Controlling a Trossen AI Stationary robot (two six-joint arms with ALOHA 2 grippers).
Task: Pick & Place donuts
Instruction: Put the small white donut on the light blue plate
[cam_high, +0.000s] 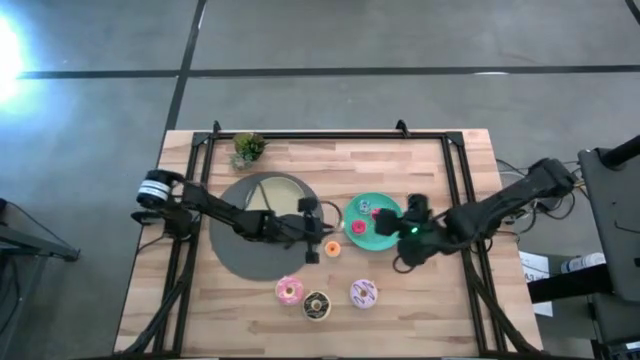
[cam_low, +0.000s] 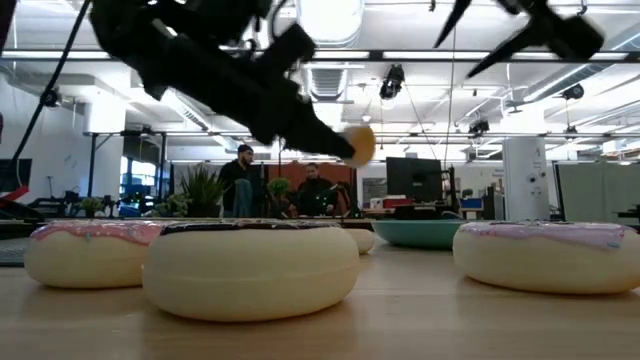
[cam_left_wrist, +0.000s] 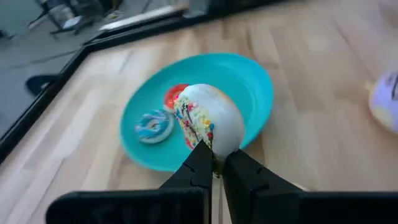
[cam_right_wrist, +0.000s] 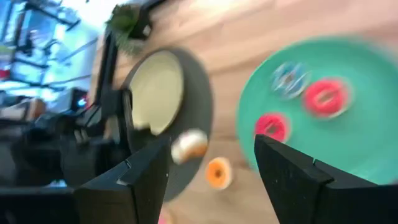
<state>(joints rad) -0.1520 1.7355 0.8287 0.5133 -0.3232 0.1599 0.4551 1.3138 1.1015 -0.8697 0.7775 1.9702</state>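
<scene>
Wooden slats make up the table, with a dark round mat and a beige plate on it, and a teal plate to the mat's right.

The left gripper hangs between the mat and the teal plate, its fingers pressed onto a small pale sprinkled donut; the low view shows that donut lifted clear of the wood. The right gripper sits at the teal plate's right rim with its fingers spread and nothing between them.

On the teal plate lie two red donuts and a little blue-iced one. An orange donut rests on the wood just left of the teal plate. Below the teal plate, near the table's front edge, stand the pink donut, the chocolate donut and the lilac donut.

By my reading, the job is under halfway done: three pieces are plated, one is in transit, and four on the wood remain.
</scene>
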